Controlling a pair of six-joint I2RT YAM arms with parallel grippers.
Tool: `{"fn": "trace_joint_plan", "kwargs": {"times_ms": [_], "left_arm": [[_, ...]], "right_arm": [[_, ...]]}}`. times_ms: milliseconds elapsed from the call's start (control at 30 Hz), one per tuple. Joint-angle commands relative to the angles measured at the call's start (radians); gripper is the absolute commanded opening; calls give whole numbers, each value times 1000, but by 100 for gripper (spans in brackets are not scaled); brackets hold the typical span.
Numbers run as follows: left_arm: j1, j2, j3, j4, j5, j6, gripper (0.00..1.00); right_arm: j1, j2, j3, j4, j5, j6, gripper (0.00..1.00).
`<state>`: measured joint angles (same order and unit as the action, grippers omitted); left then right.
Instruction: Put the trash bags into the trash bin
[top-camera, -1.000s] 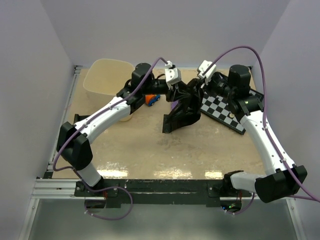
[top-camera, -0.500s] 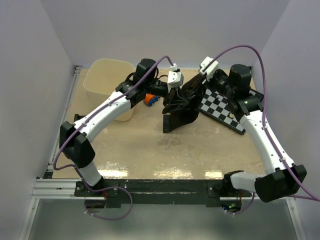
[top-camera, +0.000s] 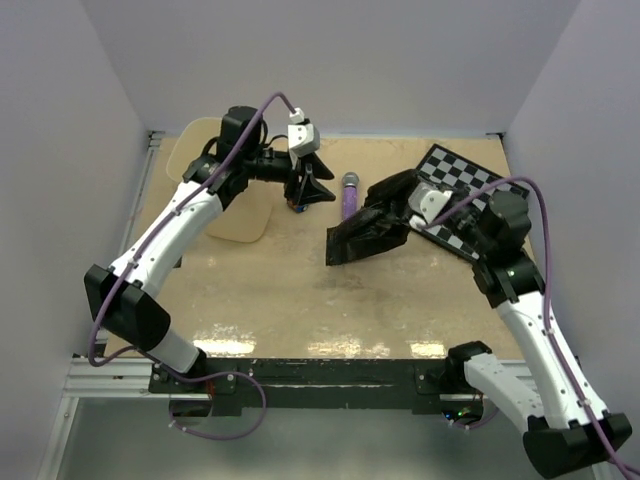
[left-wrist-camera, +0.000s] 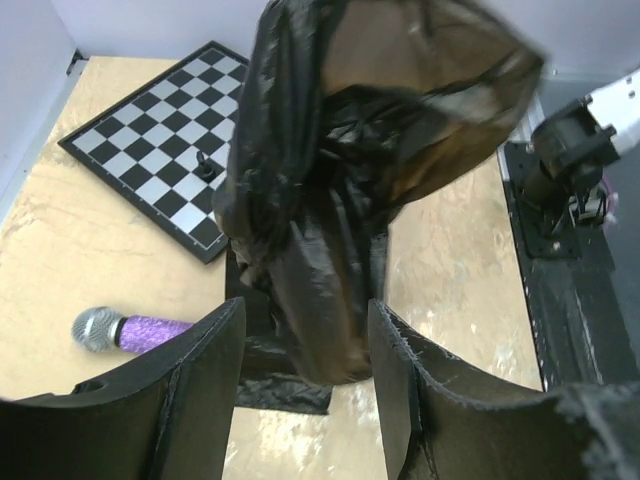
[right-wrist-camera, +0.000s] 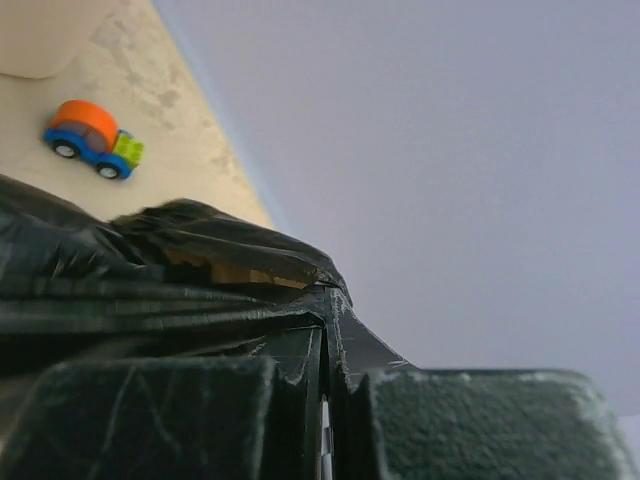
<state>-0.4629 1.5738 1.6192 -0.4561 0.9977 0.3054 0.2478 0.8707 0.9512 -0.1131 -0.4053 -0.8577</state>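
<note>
- Relying on one pinch looks like the weak point. The thin, dark brown-black, glossy plastic trash bag (top-camera: 365, 232) is slick and crinkly. A small fold of it could slide out of the fingers on the way to the cream-beige plastic trash bin (top-camera: 190, 150).
- Dragging is the second risk. Much of the bag hangs above the sandy table (top-camera: 300, 290), and the purple glittery microphone (top-camera: 350, 195) lies between the bag and the bin. A low carry would probably sweep it along. The small orange-and-blue toy car (right-wrist-camera: 92, 138) near the bin's foot could be swept along too.
- The film is limp and looks about as large as the bin. If it is lowered without being bunched, it could drape over the rim and slip back out.
- The left arm reaches across the bin and covers part of its mouth. The two arms could meet there unless one gives way.
- The right gripper (top-camera: 410, 205) is clenched on the bag. In the right wrist view its fingers stand almost together with black film pinched between them. The grasp is at the end of the bag farthest from the bin.
- The left gripper (top-camera: 312, 187) is spread wide and holds nothing. It hangs just beside the bin, on the side facing the bag. The bag is apart from this gripper with the microphone between them, and in the left wrist view it stands ahead, framed by the two fingers.
- The bag lies well apart from the bin, and none of it is inside. Beyond it, farther from the bin, is the black-and-white chequered board (top-camera: 470, 180), and the held end of the bag is over that board's near edge.
</note>
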Motion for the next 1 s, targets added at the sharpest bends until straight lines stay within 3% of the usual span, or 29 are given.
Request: {"fn": "trace_joint_plan", "kwargs": {"times_ms": [0,100,233,333,500,633,967], "left_arm": [[-35,-37,-119,264,-109,-150,56],[-75,-20,-169,353,-223,-144,55],[-98,-18,-219,557,-213,-228,57],[-121,-11,-194,559,-215,-278,58],[-181,-121,-229,502,-577,-245,62],[-201,-178,-289,527,-525,-169,66],[-258,-38,-240,586,-484,-123,70]], "right_arm": [[-1,-88,-48,153,-114,-168,0],[2,-119,-61,164,-162,-225,0],[7,-90,-20,115,-155,-264,0],[8,-65,-2,81,-119,-248,0],[15,-41,8,99,-75,-178,0],[37,-26,14,108,-58,-126,0],[84,22,69,142,-20,-35,0]]}}
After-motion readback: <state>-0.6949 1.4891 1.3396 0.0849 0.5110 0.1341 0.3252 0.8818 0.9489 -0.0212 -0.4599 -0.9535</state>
